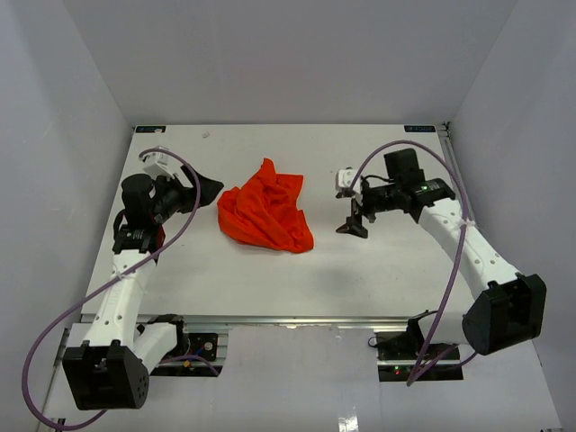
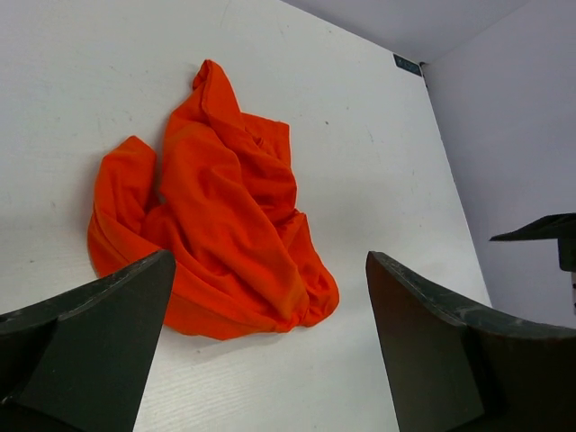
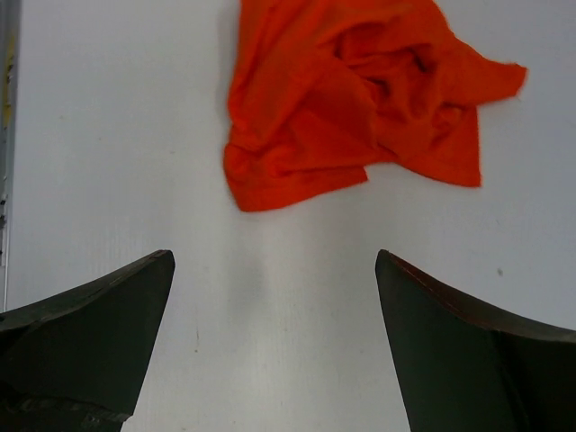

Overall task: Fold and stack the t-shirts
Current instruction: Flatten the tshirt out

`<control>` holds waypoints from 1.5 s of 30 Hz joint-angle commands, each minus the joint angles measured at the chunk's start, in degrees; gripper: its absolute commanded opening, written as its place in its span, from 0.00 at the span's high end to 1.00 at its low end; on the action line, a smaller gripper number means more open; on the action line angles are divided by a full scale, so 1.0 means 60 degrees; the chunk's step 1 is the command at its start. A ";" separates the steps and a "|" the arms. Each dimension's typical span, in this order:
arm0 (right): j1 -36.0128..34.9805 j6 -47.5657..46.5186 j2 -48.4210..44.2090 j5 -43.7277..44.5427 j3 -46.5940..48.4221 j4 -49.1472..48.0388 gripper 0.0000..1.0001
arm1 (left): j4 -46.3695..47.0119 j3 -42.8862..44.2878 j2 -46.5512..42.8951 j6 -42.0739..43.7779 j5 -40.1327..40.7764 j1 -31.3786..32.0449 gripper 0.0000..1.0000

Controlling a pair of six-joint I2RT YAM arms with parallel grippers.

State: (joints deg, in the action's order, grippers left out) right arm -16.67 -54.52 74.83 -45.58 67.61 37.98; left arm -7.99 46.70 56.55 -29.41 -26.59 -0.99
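Observation:
One crumpled orange-red t-shirt (image 1: 265, 216) lies in a heap on the white table, a little left of the middle. It shows in the left wrist view (image 2: 225, 207) and in the right wrist view (image 3: 360, 99). My left gripper (image 1: 205, 189) is open and empty just left of the shirt, its jaws facing it (image 2: 270, 261). My right gripper (image 1: 352, 209) is open and empty a short way right of the shirt, above bare table (image 3: 274, 256). Neither gripper touches the cloth.
The white table (image 1: 387, 270) is enclosed by grey walls on the left, back and right. A metal rail runs along the near edge (image 1: 297, 319) with the arm bases. A right finger (image 2: 544, 229) shows in the left wrist view.

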 commanded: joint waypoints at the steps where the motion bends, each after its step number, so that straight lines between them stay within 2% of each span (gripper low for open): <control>1: -0.1348 -0.2103 0.0228 -0.0329 -0.0573 0.0088 0.00 | -0.0294 -0.0341 -0.0460 -0.0050 -0.0314 0.0019 0.02; 4: -0.2344 -0.2572 0.0623 0.0082 -0.0868 -0.0322 0.02 | -0.0587 -0.0415 -0.0709 -0.0021 -0.0256 0.0019 0.02; 5: -0.2596 -0.2631 0.0842 0.0184 -0.0927 -0.0469 0.07 | -0.0776 -0.0386 -0.0797 0.0038 -0.0213 0.0005 0.02; 10: -0.4133 -0.2413 0.1458 0.1414 -0.1586 -0.2544 0.17 | -0.1319 -0.0400 -0.1105 0.0199 0.0066 0.0019 0.02; 17: -0.5117 -0.1476 0.2922 0.2352 -0.1295 -0.4262 0.41 | -0.1831 -0.0634 -0.1735 0.0199 0.0388 0.0005 0.02; 20: -0.5293 -0.1169 0.3597 0.2748 -0.1074 -0.4613 0.46 | -0.2110 -0.0620 -0.1882 0.0345 0.0447 0.0005 0.02; 45: -0.5411 -0.0435 0.5019 0.4022 -0.0928 -0.5714 0.54 | -0.2404 -0.0576 -0.1765 0.0639 0.0521 0.0005 0.02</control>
State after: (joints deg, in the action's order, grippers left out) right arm -48.64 -58.24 104.01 -22.37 59.61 6.02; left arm -22.31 43.51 46.46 -25.96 -23.57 -0.99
